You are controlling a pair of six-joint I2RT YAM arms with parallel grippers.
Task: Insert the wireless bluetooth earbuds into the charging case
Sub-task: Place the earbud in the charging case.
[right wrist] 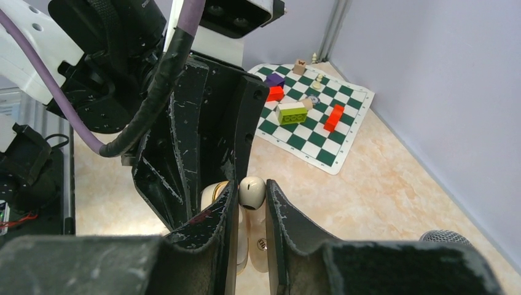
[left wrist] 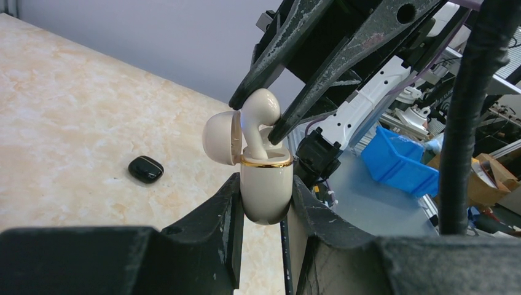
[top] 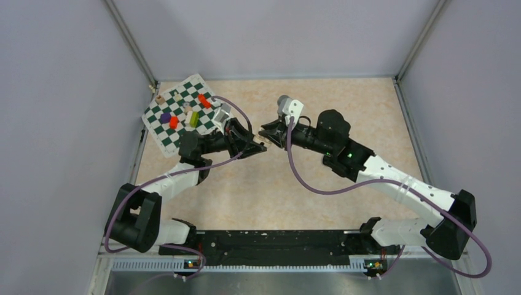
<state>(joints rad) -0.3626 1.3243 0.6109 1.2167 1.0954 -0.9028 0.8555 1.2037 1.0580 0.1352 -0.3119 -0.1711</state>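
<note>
Clamping the cream charging case (left wrist: 265, 193) by its lower half, the left jaws are closed tight on it. They hold it upright, its gold-rimmed mouth facing up and its lid (left wrist: 218, 138) swung open to one side. The right jaws, nearly closed, pinch a whitish earbud (left wrist: 261, 114) by its rounded head. The bud's long axis stands almost vertical, head on top, stem pointing down with its tip inside the case's mouth. Both sets of jaws meet tip to tip over the middle of the counter (top: 319, 196). The left arm (top: 184, 175) reaches forward and inward from its base, and the right arm (top: 381, 169) does the same from the other side. Farther off, a small glossy black pebble-like piece (left wrist: 145, 169) lies flat on the counter; whether it is a bud or a case I cannot tell. A chequered mat (top: 161, 132) carrying coloured blocks lies at the far left corner.
</note>
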